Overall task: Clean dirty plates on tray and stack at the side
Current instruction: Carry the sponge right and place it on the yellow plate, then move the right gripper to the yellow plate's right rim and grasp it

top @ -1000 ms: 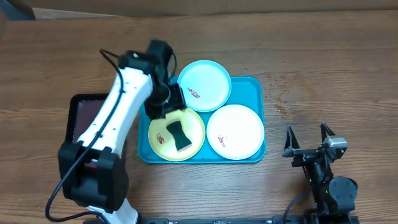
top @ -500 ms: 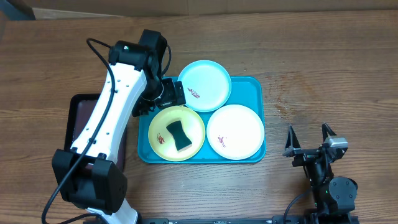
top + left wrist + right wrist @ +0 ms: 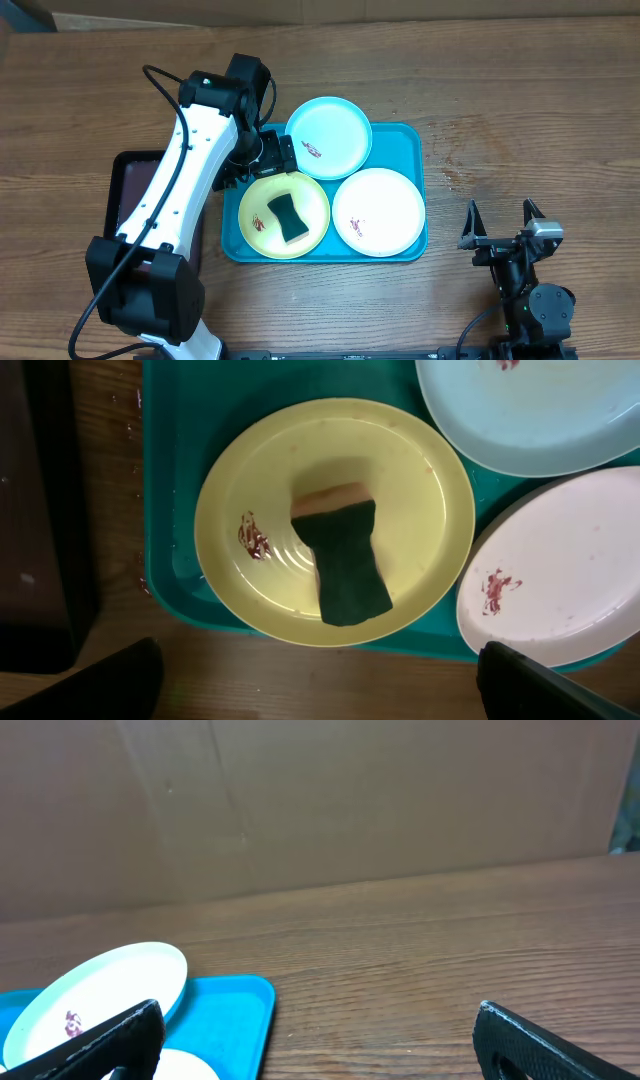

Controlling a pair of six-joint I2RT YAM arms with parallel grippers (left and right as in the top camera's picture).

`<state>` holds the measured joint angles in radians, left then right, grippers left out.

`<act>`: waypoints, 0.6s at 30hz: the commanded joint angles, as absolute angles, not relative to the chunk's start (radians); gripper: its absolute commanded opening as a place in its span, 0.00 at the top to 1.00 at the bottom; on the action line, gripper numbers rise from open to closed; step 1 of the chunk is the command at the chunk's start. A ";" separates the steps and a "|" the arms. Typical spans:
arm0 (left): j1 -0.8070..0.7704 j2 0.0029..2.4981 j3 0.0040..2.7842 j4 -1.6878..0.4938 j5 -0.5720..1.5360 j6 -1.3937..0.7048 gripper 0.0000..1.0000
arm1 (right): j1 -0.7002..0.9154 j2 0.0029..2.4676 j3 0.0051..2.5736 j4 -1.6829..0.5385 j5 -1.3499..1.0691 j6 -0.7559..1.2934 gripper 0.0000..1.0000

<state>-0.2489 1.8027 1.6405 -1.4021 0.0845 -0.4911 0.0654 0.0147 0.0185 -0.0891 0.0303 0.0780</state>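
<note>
The teal tray (image 3: 410, 150) holds three plates: light blue (image 3: 330, 135) at the back, yellow-green (image 3: 305, 192) front left, white (image 3: 380, 212) front right. Each carries a reddish smear. A dark green sponge (image 3: 287, 218) with a tan layer lies on the yellow-green plate (image 3: 420, 500), free of any fingers. In the left wrist view the sponge (image 3: 345, 560) is beside a smear (image 3: 253, 538). My left gripper (image 3: 262, 163) hovers open over that plate's far-left rim, holding nothing. My right gripper (image 3: 497, 215) stands open and bare to the right of the tray, facing the table's far side.
A dark maroon tray (image 3: 140, 190) lies left of the teal one, partly under my left arm (image 3: 190, 170). A brown cardboard wall (image 3: 320, 800) runs along the table's far side. Bare wood (image 3: 500, 120) lies right of the teal tray.
My left gripper drew back from over the yellow-green plate toward its far-left rim and its jaws spread wide. The sponge stays lying on the plate. The right arm barely shifted.
</note>
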 commanded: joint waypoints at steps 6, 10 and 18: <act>-0.256 1.790 1.637 -1.390 0.070 -0.502 0.00 | 0.059 0.004 0.008 -0.081 0.040 0.074 0.00; -0.256 1.790 1.637 -1.392 0.072 -0.501 0.00 | 0.059 0.004 0.008 -0.081 0.041 0.074 0.00; -0.256 1.790 1.637 -1.399 0.072 -0.502 0.00 | 0.060 0.004 0.008 -0.020 -0.127 0.199 0.00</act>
<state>-0.2489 1.8027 1.6405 -1.3983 0.0845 -0.4942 0.0654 0.0147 0.0185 -0.0433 -0.0071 0.1085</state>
